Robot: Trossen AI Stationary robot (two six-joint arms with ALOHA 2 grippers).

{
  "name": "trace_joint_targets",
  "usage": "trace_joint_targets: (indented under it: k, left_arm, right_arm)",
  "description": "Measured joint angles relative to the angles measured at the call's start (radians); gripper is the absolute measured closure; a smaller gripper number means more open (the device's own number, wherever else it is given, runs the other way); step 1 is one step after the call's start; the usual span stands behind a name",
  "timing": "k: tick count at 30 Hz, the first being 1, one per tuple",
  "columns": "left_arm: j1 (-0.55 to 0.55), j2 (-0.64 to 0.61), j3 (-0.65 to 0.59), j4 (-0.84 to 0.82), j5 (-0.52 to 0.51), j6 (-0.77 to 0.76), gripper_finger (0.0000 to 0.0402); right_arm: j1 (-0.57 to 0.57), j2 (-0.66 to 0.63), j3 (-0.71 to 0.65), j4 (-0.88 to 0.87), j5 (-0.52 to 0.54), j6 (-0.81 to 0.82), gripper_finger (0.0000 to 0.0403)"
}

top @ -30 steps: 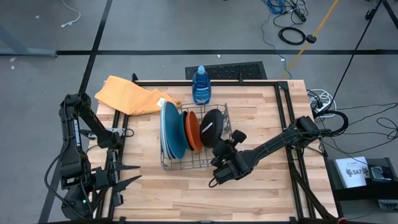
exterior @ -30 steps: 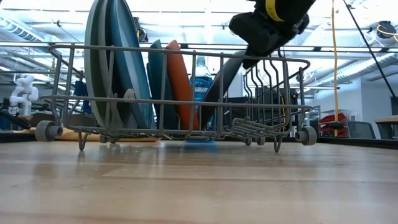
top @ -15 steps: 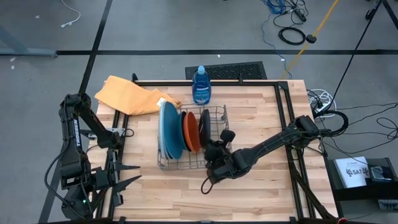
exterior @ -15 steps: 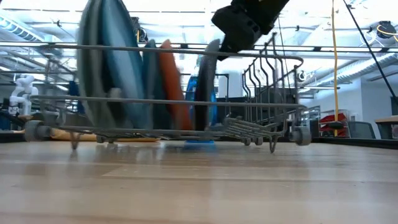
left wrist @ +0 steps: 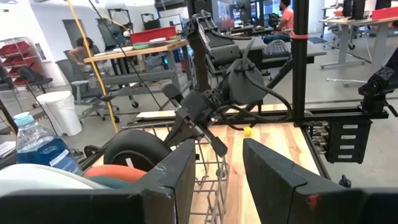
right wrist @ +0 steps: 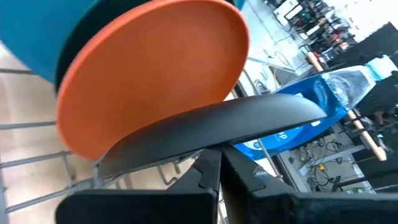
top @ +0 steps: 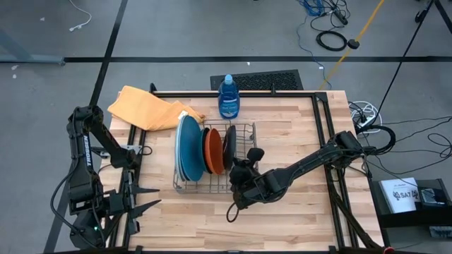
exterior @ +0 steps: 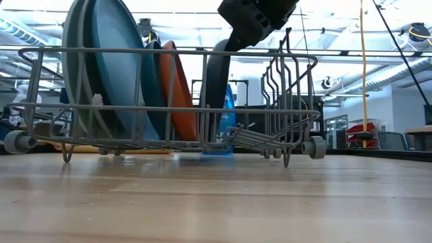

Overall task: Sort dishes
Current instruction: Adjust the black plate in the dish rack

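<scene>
The right arm reaches in low from the right side of the table, stretched out long with its elbow near the right edge and its wrist bent toward the middle. Its right pincer [top: 239, 171] sits at the near middle of the table, fingers pressed tight together on the rim of the black plate [exterior: 217, 88], which stands on edge; in the low view the pincer comes down from above onto the plate's top. The left arm waits folded up off the table's left edge, its left pincer [top: 141, 199] pointing inward over the near left corner, fingers [left wrist: 267, 168] parted and holding nothing.
</scene>
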Motion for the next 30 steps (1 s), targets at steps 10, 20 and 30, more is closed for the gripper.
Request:
trace_joint_targets:
  k: [10,20,30]
  left_arm:
    - [0.0,0.0,0.0,0.0,0.0,0.0,0.0265]
    - [0.0,0.0,0.0,0.0,0.0,0.0,0.0265]
    - [0.0,0.0,0.0,0.0,0.0,0.0,0.0265]
  right_arm:
    - [-0.009,-0.001,0.0,-0.005,-0.151,-0.026,0.0403]
    - [0.027,-0.001,0.0,-0.009,-0.286,0.0,0.0403]
    - [0.036,-0.001,0.0,-0.016,-0.287,0.027,0.0403]
